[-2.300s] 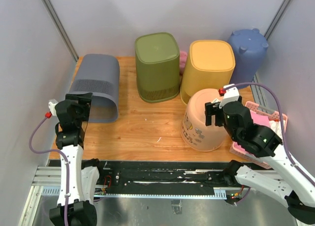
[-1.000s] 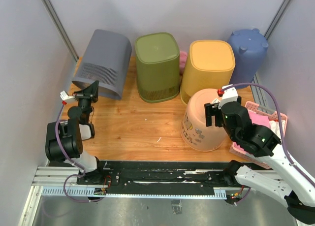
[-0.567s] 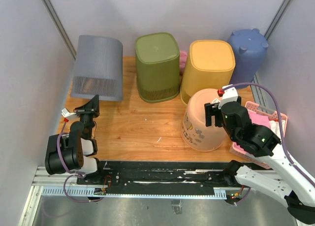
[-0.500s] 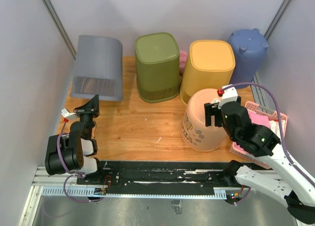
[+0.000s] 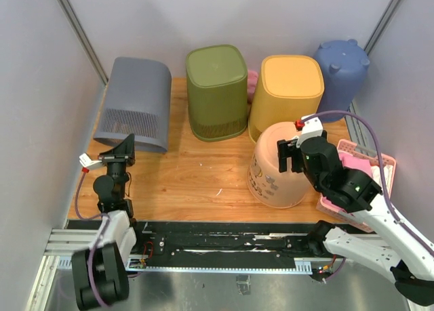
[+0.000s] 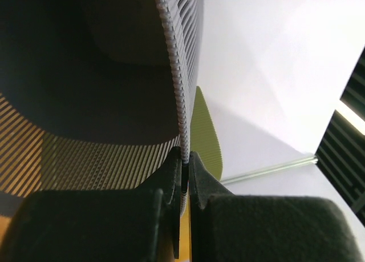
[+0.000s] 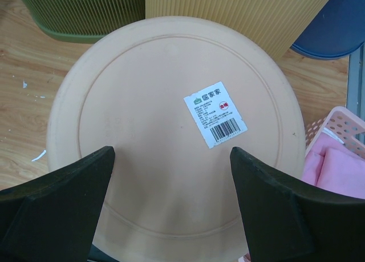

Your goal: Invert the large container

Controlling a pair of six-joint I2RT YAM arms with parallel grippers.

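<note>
The large container (image 5: 135, 101) is a grey slatted bin at the back left of the wooden table, base up and tilted, its mouth facing down toward the front. My left gripper (image 5: 125, 146) is shut on the front rim; in the left wrist view the fingers (image 6: 171, 173) pinch the ribbed rim (image 6: 181, 102), with the dark inside (image 6: 85, 73) to the left. My right gripper (image 5: 289, 155) hangs open over the upturned peach bucket (image 5: 274, 167). In the right wrist view that gripper (image 7: 171, 159) has its fingers wide apart above the bucket's labelled base (image 7: 171, 102), holding nothing.
A green bin (image 5: 217, 91), a yellow bin (image 5: 290, 94) and a blue bin (image 5: 341, 67) stand upside down along the back. A pink basket (image 5: 369, 163) with pink cloth sits at the right edge. White walls close in on both sides.
The grey container swung from lying on its side to base-up, then came slightly down and forward with the left gripper. The right gripper shifted a little left over the bucket.
</note>
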